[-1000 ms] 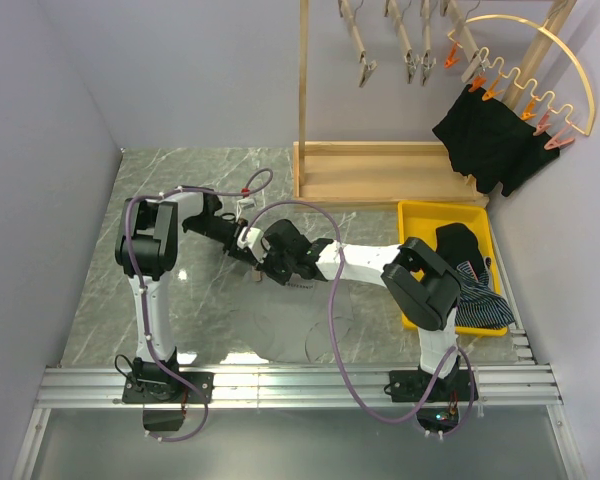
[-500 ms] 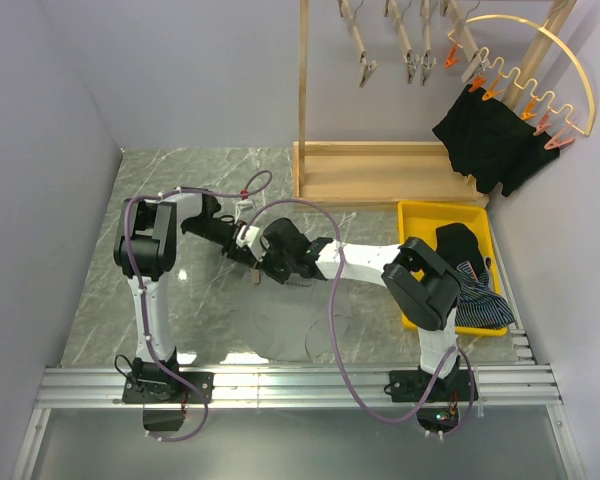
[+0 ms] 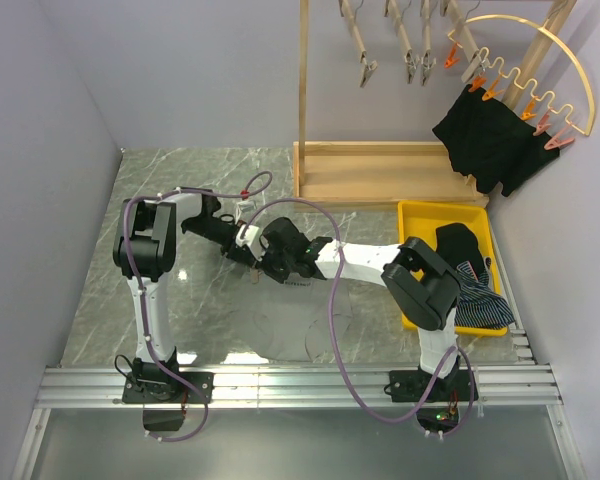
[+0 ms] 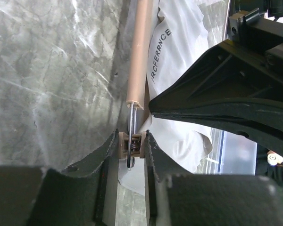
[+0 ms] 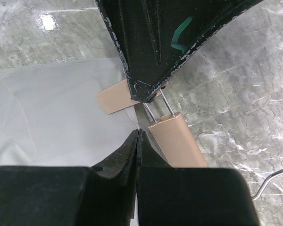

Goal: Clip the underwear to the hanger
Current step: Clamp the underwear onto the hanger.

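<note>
A: Underwear (image 3: 285,325)?
B: Limp, thin and light. It lies on the worktop (image 3: 110,300) just near-side of the clip (image 4: 130,143). Take it by the hem; the right claw (image 5: 137,134) is clenched there.
A: Left claw (image 4: 130,137)?
B: Letting go of the clip at the hanger (image 4: 137,52) end.
A: Room?
B: Bare worktop left of the clip, but the claws crowd it.

Bright even light; glare patches on marble table (image 3: 110,290); near fingers (image 4: 101,165) blurred, dark.
</note>
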You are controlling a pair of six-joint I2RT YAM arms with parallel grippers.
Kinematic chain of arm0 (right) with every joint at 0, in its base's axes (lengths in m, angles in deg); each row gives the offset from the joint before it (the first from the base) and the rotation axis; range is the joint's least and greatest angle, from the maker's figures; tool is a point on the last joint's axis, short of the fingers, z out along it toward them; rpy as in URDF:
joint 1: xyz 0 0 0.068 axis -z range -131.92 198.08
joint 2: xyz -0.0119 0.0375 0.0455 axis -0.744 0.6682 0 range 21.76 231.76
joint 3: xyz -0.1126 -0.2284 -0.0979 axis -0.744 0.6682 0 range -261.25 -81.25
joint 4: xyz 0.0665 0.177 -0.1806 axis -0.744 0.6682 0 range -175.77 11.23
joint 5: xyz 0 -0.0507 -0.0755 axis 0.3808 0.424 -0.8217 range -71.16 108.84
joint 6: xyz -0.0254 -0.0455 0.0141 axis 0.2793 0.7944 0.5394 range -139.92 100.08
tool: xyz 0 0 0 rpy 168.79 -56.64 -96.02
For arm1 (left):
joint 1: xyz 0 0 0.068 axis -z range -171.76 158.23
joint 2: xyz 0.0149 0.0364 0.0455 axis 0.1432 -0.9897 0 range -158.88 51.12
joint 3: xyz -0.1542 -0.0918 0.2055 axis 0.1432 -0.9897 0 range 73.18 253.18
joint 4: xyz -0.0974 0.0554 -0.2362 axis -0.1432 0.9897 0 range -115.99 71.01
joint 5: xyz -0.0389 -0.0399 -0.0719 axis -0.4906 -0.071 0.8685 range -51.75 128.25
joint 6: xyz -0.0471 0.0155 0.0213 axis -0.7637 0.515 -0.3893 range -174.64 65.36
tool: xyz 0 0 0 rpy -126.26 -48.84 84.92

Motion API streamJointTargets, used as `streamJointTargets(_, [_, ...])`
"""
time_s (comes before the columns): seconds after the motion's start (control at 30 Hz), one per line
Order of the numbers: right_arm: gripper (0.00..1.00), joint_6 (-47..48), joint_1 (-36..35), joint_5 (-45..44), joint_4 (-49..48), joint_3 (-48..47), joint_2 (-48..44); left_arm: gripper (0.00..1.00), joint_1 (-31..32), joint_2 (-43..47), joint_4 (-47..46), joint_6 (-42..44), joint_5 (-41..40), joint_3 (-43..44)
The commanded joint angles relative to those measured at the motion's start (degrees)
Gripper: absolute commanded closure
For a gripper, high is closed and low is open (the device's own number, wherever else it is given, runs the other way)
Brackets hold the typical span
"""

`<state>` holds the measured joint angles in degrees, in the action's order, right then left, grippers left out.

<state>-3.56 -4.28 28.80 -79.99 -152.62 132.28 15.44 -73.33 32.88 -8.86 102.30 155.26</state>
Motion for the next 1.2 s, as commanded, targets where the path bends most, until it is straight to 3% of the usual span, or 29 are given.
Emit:
streamJointTargets(0.0, [1.0,0.3,0.2,0.3,0.2,-2.7,0.7,0.75,0.0,0.6,-4.9,0.8,-9.3,-0.2])
streamJointTargets(0.23, [1.0,0.3,0.2,0.4,0.5,-3.2,1.3,0.66,-0.1,1.0,-5.8,-0.3,-9.7,-0.3])
streamJointTargets(0.77, [1.0,0.3,0.1,0.6,0.6,-3.4,1.4,0.35,-0.9,3.7,-8.7,-4.1,-9.7,-0.3])
streamJointTargets(1.17, [0.68,-2.5,0.0,-1.7,1.7,-4.7,-2.1,0.29,-4.0,10.6,-13.7,-9.4,-11.1,-2.3])
